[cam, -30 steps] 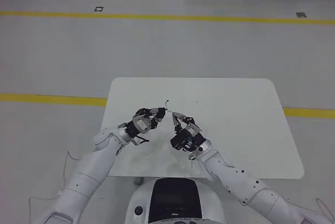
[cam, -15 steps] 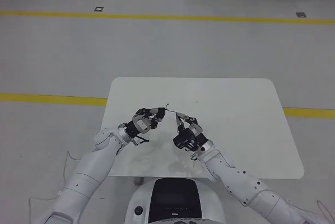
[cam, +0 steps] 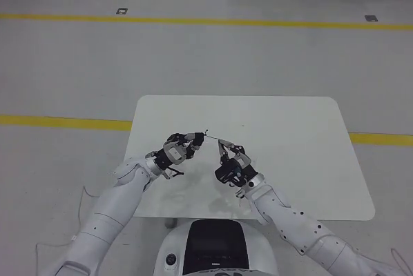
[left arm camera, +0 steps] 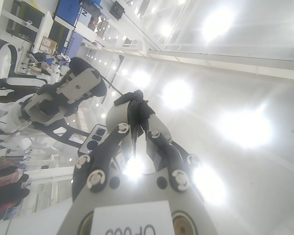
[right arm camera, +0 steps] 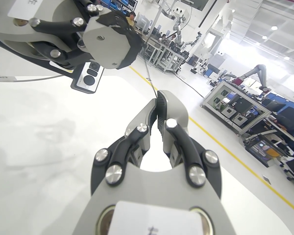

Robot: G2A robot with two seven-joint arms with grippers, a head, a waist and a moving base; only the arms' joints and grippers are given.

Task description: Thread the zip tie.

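- Presently, left tool (cam: 197, 139): pinched shut on one end of the zip tie (cam: 210, 135), held over the white surface (cam: 296, 124).
- Right tool (cam: 222, 143): clamped on the other end.
- Zip tie: strung between both tools, off the surface.

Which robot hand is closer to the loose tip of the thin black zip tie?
Left. The left gripper pinches the thin black zip tie right beside that tip; the right gripper holds it farther along.

A white table (cam: 296, 138) with rounded corners stands on a grey floor (cam: 193, 62). One yellow line (cam: 54, 123) passes under it. A second yellow line (cam: 193, 21) lies well beyond.
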